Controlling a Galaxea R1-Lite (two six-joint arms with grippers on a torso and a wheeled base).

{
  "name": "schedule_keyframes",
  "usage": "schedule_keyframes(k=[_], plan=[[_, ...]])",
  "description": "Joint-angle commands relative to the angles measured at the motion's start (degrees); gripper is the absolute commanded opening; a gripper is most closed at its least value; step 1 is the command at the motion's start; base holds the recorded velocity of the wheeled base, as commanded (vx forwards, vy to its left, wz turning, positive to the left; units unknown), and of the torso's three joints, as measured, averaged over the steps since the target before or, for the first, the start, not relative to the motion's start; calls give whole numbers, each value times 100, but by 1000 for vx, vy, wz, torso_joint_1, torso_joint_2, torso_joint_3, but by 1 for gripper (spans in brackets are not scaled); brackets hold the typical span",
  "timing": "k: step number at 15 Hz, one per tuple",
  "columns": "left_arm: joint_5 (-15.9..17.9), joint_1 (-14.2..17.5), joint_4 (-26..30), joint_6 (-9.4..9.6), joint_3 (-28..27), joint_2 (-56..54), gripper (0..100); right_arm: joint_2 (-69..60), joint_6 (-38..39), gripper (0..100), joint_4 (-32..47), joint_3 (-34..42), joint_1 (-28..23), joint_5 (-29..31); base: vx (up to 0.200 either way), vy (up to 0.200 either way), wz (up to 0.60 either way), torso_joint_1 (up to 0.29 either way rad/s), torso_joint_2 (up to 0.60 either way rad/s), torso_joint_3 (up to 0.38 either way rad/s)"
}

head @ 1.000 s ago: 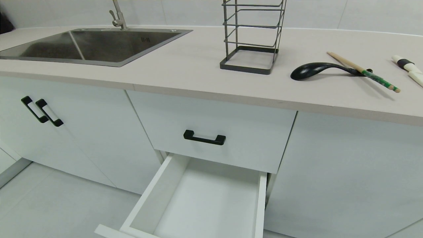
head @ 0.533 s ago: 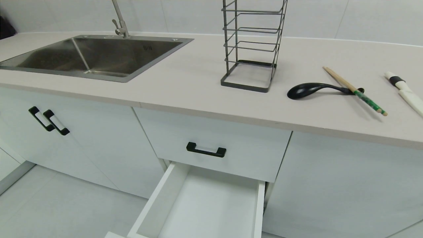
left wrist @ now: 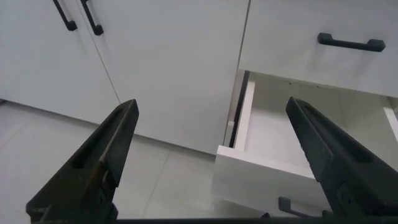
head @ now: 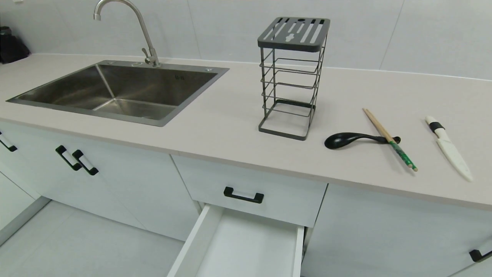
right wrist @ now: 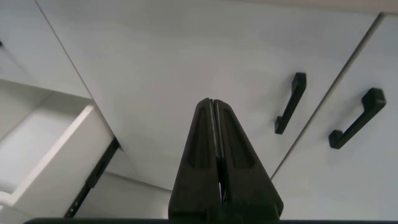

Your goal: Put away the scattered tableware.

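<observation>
We judged the step in hand to be the first pick, since nothing had been put away yet. The black spoon lay on the table just to the right of the wire rack. The chopsticks crossed the end of its handle, and the white knife lay farther right of the rack, apart from both. The open drawer waited below the rack, under the table's edge.

To do it well, we thought the chopsticks should go first, pinched together near their middle so the pair did not split. Pulling the spoon out first would likely roll them. The knife looked best taken by its handle, blade kept away from the fingers.

Both arms hung well below the rack, in front of the cabinet fronts. The left tool was spread wide and held nothing, facing the drawer's corner. The right tool was pressed together and empty, pointing at the cabinet doors.
</observation>
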State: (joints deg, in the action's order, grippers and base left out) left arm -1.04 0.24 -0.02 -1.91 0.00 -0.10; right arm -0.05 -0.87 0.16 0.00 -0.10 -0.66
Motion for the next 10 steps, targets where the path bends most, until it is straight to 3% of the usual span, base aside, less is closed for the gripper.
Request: schedule_keyframes(k=[1, 10], plan=[[-2, 2, -6, -2, 0, 10, 100, 5, -1, 0, 2, 0, 1, -13, 0, 0, 0, 198, -476, -271], [-2, 2, -6, -11, 0, 10, 100, 5, -1, 0, 2, 0, 10, -13, 0, 0, 0, 220, -505, -282]])
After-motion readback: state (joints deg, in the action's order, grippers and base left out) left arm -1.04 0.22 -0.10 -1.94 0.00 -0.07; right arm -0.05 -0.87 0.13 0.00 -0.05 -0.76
